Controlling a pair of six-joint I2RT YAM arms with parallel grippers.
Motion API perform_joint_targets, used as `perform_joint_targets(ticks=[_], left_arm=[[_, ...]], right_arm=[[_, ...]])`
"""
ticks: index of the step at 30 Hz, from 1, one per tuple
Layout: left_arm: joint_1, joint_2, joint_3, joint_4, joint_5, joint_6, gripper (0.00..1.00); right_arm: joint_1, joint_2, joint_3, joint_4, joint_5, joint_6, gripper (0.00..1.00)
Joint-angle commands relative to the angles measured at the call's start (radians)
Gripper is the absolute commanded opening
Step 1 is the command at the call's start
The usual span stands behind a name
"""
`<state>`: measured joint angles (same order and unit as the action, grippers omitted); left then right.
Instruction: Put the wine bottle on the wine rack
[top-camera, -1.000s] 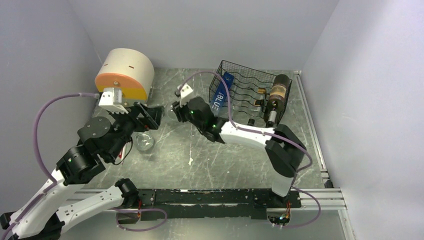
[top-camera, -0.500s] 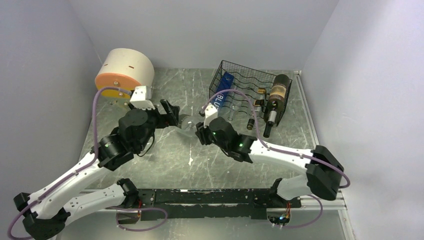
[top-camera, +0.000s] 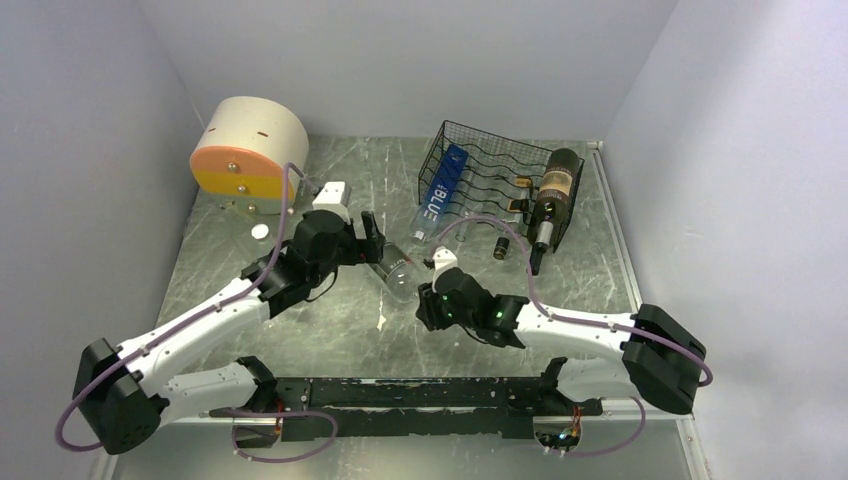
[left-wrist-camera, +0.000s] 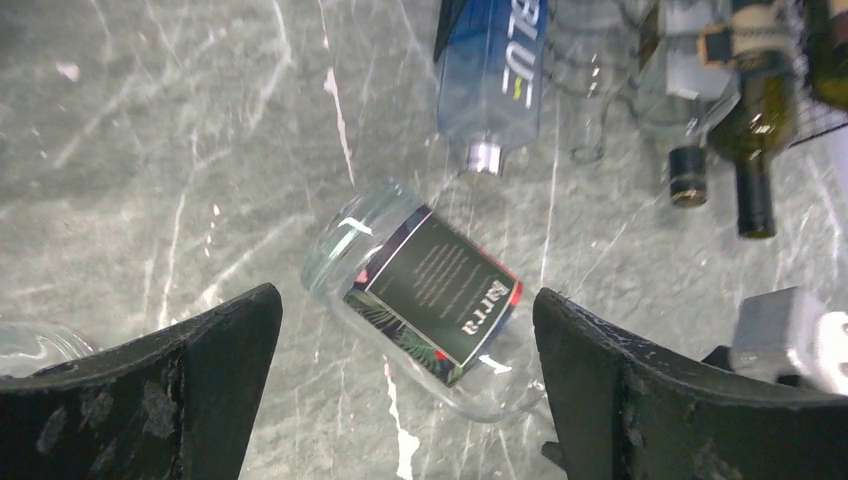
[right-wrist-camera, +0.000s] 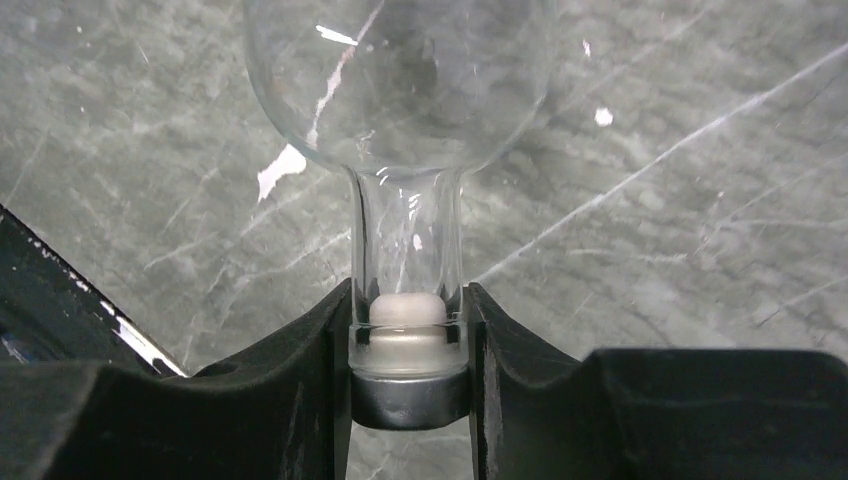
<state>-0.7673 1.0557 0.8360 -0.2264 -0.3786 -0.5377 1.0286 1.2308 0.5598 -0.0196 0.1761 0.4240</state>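
Pinching the capped neck of the clear wine bottle (right-wrist-camera: 405, 230), the right jaws stand narrow. The left jaws gape wide and empty over its dark label. It is held above the counter (left-wrist-camera: 150, 150) near the rack (top-camera: 470, 135), so lifting is done but placing is not yet done. The top view alone shows the whole rack, carrying a blue bottle (top-camera: 438, 195) and a dark bottle (top-camera: 555, 195). The right wrist view alone shows the grip.

Bright even light, soft shadows on grey marbled tabletop (top-camera: 350, 335), white glints sat on clear glass bottle (right-wrist-camera: 400, 90)
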Motion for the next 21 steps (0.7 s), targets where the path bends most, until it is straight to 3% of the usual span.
perform_joint_targets(ticks=[1, 6, 8, 12, 21], left_arm=[[0.044, 0.033, -0.058, 0.085, 0.176, -0.028, 1.00], [0.158, 0.087, -0.104, 0.174, 0.465, -0.039, 1.00], [0.179, 0.120, -0.101, 0.183, 0.517, -0.046, 1.00], [0.194, 0.195, -0.074, 0.179, 0.550, -0.042, 1.00], [0.209, 0.321, -0.003, 0.168, 0.513, -0.032, 0.88]], right_arm=[[0.008, -0.008, -0.033, 0.056, -0.032, 0.070, 0.00], [0.010, 0.030, -0.028, 0.016, -0.049, 0.079, 0.01], [0.010, 0.042, -0.021, -0.003, -0.047, 0.078, 0.08], [0.009, 0.075, 0.004, -0.060, -0.039, 0.073, 0.19], [0.012, 0.081, 0.024, -0.084, -0.045, 0.096, 0.45]])
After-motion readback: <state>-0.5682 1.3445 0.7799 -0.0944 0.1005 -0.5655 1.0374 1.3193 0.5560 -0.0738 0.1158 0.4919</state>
